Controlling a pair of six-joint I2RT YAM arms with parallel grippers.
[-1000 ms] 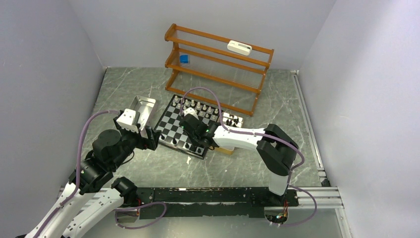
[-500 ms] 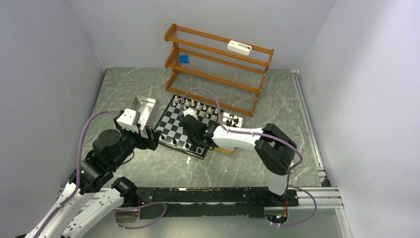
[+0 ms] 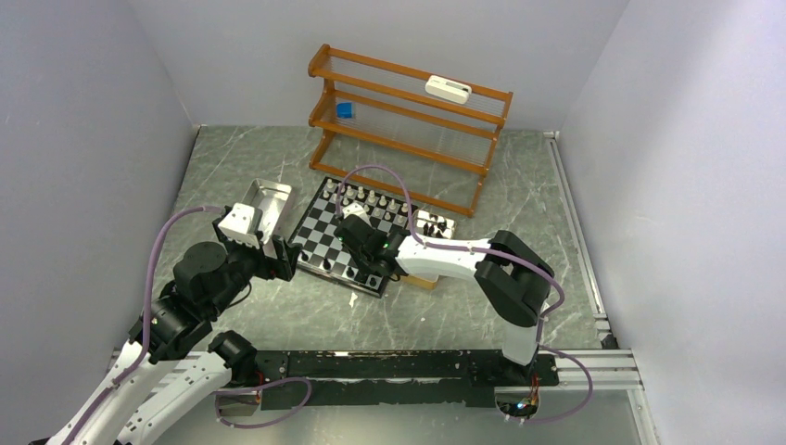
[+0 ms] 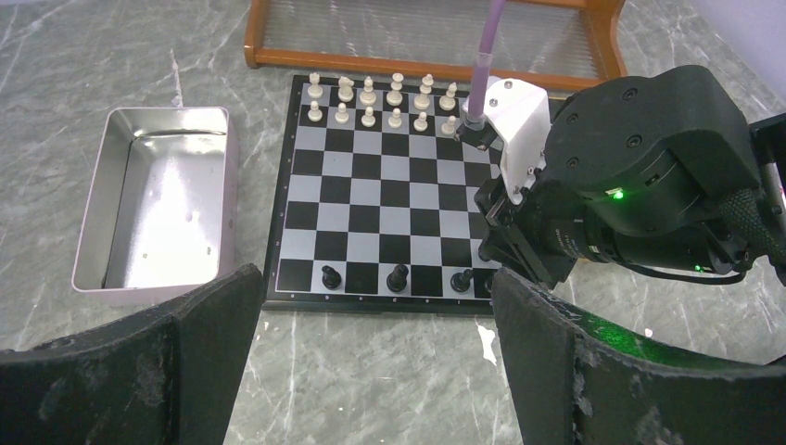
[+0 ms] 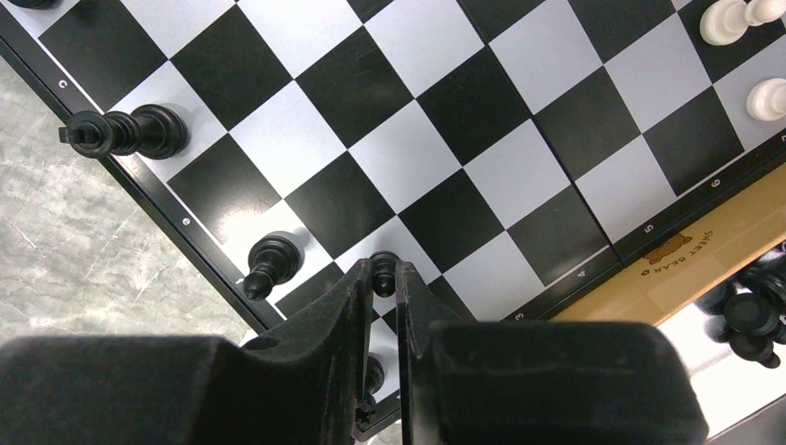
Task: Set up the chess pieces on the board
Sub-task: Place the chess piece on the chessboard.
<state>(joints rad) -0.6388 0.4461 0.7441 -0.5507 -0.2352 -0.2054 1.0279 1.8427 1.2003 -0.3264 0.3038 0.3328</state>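
The board [image 3: 324, 222] lies mid-table, also seen in the left wrist view [image 4: 371, 195] and the right wrist view [image 5: 408, 153]. White chess pieces [image 4: 380, 97] fill its two far rows. Black pieces [image 4: 398, 276] stand on the near row. My right gripper [image 5: 383, 278] is shut on a small black piece [image 5: 384, 269] over the board's near right corner, next to two standing black pieces [image 5: 269, 260]. I cannot tell if the held piece touches the board. My left gripper [image 4: 375, 371] is open and empty over the table by the board's near left corner.
A shiny metal tray [image 4: 158, 199] sits left of the board. A tan box [image 5: 686, 269] with more black pieces [image 5: 751, 311] lies against the board's right side. A wooden rack [image 3: 408, 125] stands behind the board.
My right gripper has shifted only slightly over the board's near right part, still shut on the black piece. The left arm has not moved.
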